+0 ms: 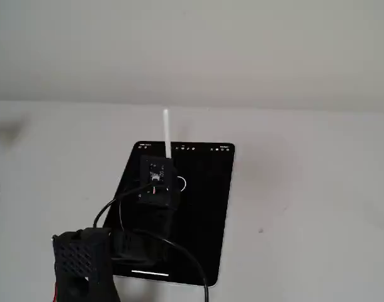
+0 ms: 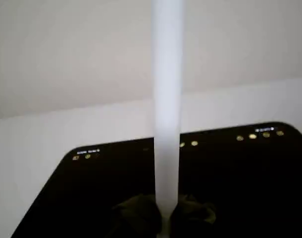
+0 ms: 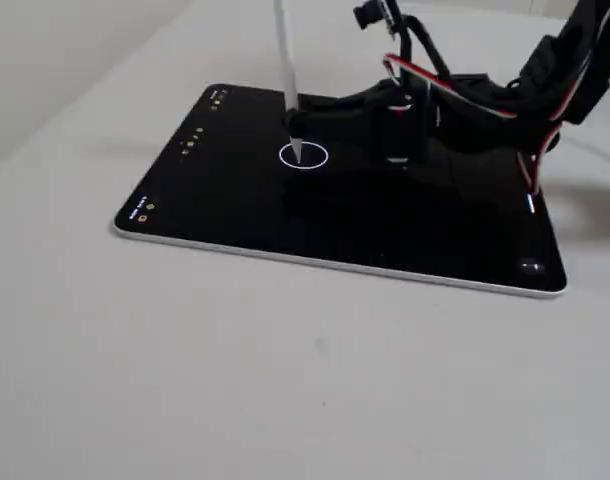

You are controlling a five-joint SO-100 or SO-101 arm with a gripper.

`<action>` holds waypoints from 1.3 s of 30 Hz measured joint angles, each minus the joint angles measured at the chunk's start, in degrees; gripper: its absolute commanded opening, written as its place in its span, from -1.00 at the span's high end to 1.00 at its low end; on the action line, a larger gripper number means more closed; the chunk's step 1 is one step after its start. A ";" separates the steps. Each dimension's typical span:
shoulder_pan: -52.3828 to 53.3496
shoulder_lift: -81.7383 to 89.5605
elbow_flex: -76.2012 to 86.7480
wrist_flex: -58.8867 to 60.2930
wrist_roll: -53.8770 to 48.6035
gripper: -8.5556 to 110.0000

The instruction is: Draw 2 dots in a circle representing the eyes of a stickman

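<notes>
The tool (image 3: 297,127) is clenching a white stylus (image 3: 284,60), holding it nearly upright with its tip coming down inside the circle (image 3: 304,156) on the black tablet (image 3: 235,200). Going left to right in the fixed view from the side, the row of small toolbar icons (image 3: 180,150) is running along the tablet's left edge, then the white ring is sitting near the middle of the screen with the stylus tip inside it, and the dark arm (image 3: 465,95) with its red and black cables is reaching in from the right. In the wrist view the stylus (image 2: 167,99) is filling the centre, with the dark fingers (image 2: 136,215) closing around its lower end. In the fixed view from behind the arm, the circle (image 1: 181,184) is only partly showing beside the wrist. The step in hand appears to be the first dot: the ring looks empty, though the view is too coarse to tell whether a speck is already there or whether the tip is touching the glass. The next move probably calls for a short, light tap, a clean lift, and a small sideways shift that keeps the tip inside the ring for the second eye. The tablet is lying flat on the pale surface (image 3: 285,380).
</notes>
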 measured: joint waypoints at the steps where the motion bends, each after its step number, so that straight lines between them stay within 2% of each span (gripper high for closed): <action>1: 0.00 0.00 0.00 0.00 0.00 0.86; 22: 0.00 -1.05 -0.09 -1.49 0.09 0.86; 39: 2.20 5.36 0.53 5.45 1.93 0.86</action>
